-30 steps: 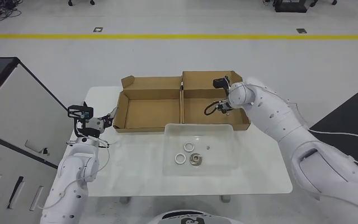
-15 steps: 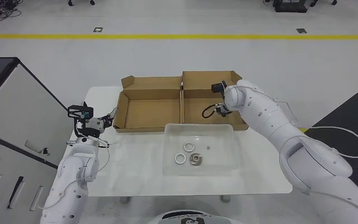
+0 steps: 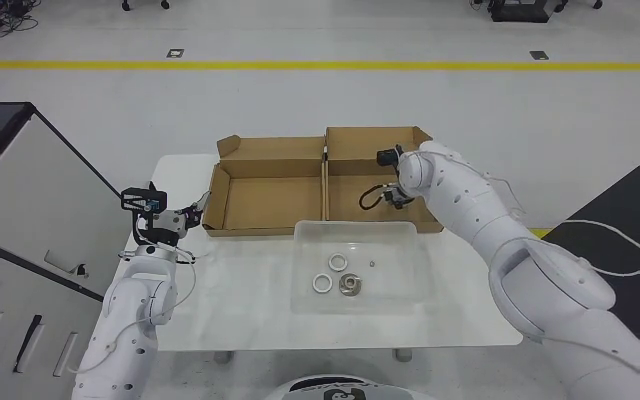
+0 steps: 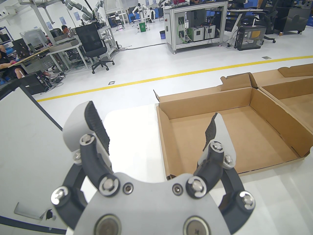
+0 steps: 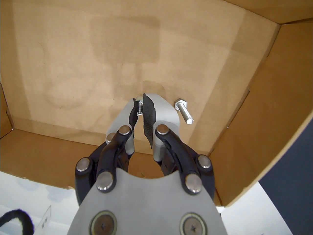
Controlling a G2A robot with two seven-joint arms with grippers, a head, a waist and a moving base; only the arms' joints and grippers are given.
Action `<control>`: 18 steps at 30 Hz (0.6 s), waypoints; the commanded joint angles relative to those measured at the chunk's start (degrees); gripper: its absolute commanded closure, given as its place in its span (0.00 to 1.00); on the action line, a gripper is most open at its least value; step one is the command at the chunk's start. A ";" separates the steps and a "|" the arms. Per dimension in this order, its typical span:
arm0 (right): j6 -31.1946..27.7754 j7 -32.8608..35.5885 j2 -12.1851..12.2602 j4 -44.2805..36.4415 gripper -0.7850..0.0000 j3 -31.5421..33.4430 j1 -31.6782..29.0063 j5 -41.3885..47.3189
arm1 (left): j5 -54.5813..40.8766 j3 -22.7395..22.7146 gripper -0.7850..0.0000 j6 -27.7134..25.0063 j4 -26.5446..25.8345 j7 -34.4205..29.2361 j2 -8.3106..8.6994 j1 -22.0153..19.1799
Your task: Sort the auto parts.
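Two bolts show inside the right box (image 5: 73, 50): one bolt (image 5: 139, 107) is pinched between the pads of the right gripper (image 5: 139, 102), head pointing down at the cardboard floor, and whether it touches the floor cannot be told. The fingers stand narrow, closed onto its thread. A second bolt (image 5: 184, 112) lies on its side on the box floor just beside the gripper, some way in from the walls. In the top view the right gripper (image 3: 398, 193) hangs over the near half of the right box (image 3: 375, 133), which sits at the far side of the table (image 3: 250, 290). The left box (image 3: 270, 205) stands against it, the two sharing a side, and its floor is bare cardboard (image 4: 220, 133). A clear tray (image 3: 400, 280) lies just in front of the boxes, nearer the robot. In it are two white rings, one (image 3: 339, 262) a little farther back than the other (image 3: 321, 284), with a metal part (image 3: 349, 286) touching or just beside the nearer ring, and a small dark piece (image 3: 372, 264) apart from them. The left gripper (image 4: 152, 111) is held over the table's left edge, beside the left box's outer wall, its fingers spread wide with nothing between them; from above it (image 3: 195, 210) sits well apart from the tray.
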 commanded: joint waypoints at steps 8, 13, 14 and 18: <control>-1.49 -0.71 -0.51 0.53 0.66 1.66 1.70 0.03 | 0.00 0.00 0.00 0.00 0.00 0.00 0.00 0.00; -2.66 -0.72 0.17 -0.85 0.35 3.60 2.69 -0.07 | 0.00 0.00 0.00 0.00 0.00 0.00 0.00 0.00; -3.04 -0.69 0.44 -1.36 0.35 4.06 2.82 -0.26 | 0.00 0.00 0.00 0.00 0.00 0.00 0.00 0.00; -4.59 0.13 2.01 -4.79 0.26 6.72 3.01 -0.50 | 0.00 0.00 0.00 0.00 0.00 0.00 0.00 0.00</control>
